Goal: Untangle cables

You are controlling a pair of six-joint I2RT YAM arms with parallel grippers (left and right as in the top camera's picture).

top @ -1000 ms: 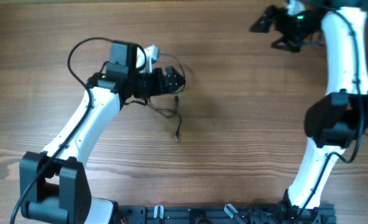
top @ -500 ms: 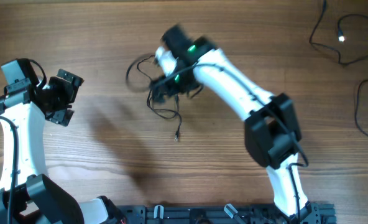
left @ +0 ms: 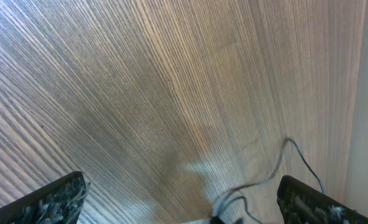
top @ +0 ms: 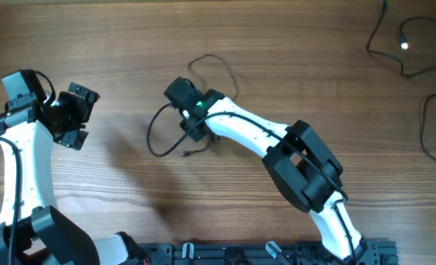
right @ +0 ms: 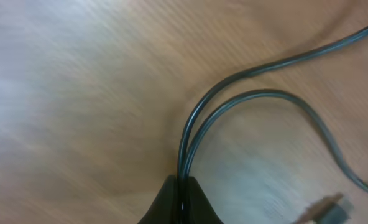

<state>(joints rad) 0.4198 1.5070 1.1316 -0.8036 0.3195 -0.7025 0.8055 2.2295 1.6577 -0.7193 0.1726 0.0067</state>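
The cables are thin black cords in the middle of the table, with one plug end lying just in front of the right gripper and a loop arching behind the arm. My right gripper is shut on two strands. In the right wrist view both strands rise from the pinched fingertips, and a small silvery plug end lies at the lower right. My left gripper stands open at the far left, well away from the cords. Its dark fingers frame bare wood with a thin strand beyond them.
More thin black cords lie at the table's back right corner and by the right edge. The right arm's white links stretch across the middle. The arms' base rail runs along the front edge.
The left arm left the tangle and swung to the far left. The right arm came in from the back right and shut on the cords.
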